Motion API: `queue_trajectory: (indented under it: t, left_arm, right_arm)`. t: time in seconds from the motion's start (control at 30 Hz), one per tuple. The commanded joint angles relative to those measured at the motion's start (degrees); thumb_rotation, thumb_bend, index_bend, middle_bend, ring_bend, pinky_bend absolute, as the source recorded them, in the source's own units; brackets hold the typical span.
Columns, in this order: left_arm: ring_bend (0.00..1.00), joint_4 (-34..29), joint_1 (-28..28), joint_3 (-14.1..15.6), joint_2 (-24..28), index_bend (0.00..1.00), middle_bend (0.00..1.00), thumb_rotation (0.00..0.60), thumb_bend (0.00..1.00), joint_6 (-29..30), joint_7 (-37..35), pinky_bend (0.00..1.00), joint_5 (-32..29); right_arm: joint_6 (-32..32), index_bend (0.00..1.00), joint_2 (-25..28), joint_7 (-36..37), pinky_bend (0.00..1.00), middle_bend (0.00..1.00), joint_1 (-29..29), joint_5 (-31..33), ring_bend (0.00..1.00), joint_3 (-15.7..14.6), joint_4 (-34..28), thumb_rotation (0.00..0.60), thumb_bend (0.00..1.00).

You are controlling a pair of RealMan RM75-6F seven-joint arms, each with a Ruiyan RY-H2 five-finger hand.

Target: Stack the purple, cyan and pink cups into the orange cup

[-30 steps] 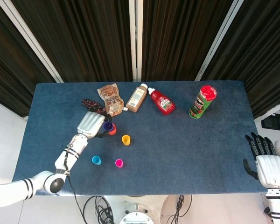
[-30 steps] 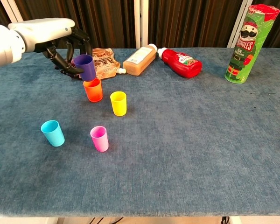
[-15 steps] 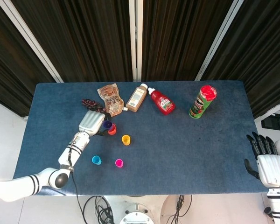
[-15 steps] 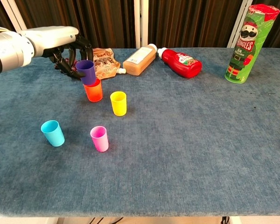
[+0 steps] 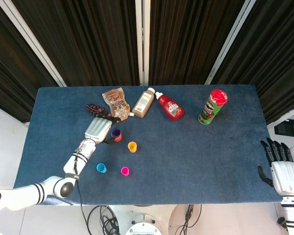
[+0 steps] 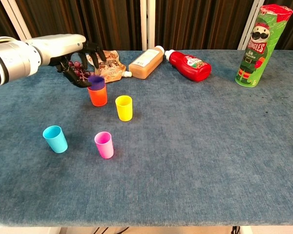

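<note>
At the left of the blue counter, the left hand is seen just behind the orange cup, and its dark fingers are spread apart with nothing between them; a bunch of dark red grapes behind the hand is partly hidden by it in the chest view. The purple cup is partly in the orange cup with its upper part still showing, whereas a second ago it was held tilted above that cup by closed fingers, which have since been opened. The cyan cup and the pink cup are found upright nearer the front edge, well apart from the orange cup, and the yellow cup stands just right of it; none of these has moved. Further back, print on the brown pouch, the tan bottle and the red ketchup bottle is too small to be read. On the green can, "PRINGLES" can be read only in part. The right hand is seen off the counter's right edge, fingers straight and apart, cut off below by the frame.
</note>
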Motion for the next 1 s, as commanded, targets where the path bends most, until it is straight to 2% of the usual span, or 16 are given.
queue_trajectory:
  t: [0.03,0.1,0.3,0.5,0.6,0.73,1.0]
  left_arm:
    - [0.23,-1.2,0.4,0.1,0.6,0.17,0.2,0.6,0.23,1.5,-0.2,0.1,1.2]
    - [0.23,-2.7,0.7,0.3,1.3,0.18,0.2,0.6,0.23,2.4,0.8,0.1,1.4]
    - [0.25,-12.3,1.1,2.3,4.8,0.24,0.24,0.6,0.23,5.3,7.6,0.12,2.9]
    - [0.27,-17.2,1.8,5.5,4.2,0.24,0.26,0.6,0.23,6.8,11.8,0.11,5.0]
    - [0.27,-16.7,1.7,6.6,2.7,0.25,0.27,0.6,0.23,7.3,13.2,0.11,6.4]
    - [0.27,-12.8,1.1,7.5,-0.1,0.27,0.27,0.6,0.23,8.3,16.0,0.1,9.4]
    - [0.27,-7.1,-0.1,7.0,-3.8,0.27,0.27,0.6,0.23,6.1,16.2,0.1,9.1]
  right_arm:
    - [0.0,0.0,0.0,0.1,0.0,0.0,0.0,-0.1,0.0,0.0,0.0,0.6,0.36]
    - [0.0,0.0,0.1,0.2,0.0,0.0,0.1,-0.2,0.0,0.0,0.0,0.6,0.36]
    - [0.3,0.0,0.1,0.5,0.0,0.0,0.0,-0.4,0.0,0.1,0.1,0.6,0.36]
    - [0.5,0.0,0.2,0.7,0.0,0.0,0.1,-0.8,0.0,0.0,0.2,0.6,0.36]
    - [0.7,0.0,0.4,0.9,0.0,0.0,0.0,-1.1,0.0,-0.1,0.1,0.6,0.36]
    - [0.6,0.0,0.4,1.4,0.0,0.0,-0.2,-1.1,0.0,-0.4,0.5,0.6,0.36]
    - [0.3,0.0,0.3,2.7,0.0,0.0,-0.4,-0.7,0.0,-0.5,1.4,0.6,0.36]
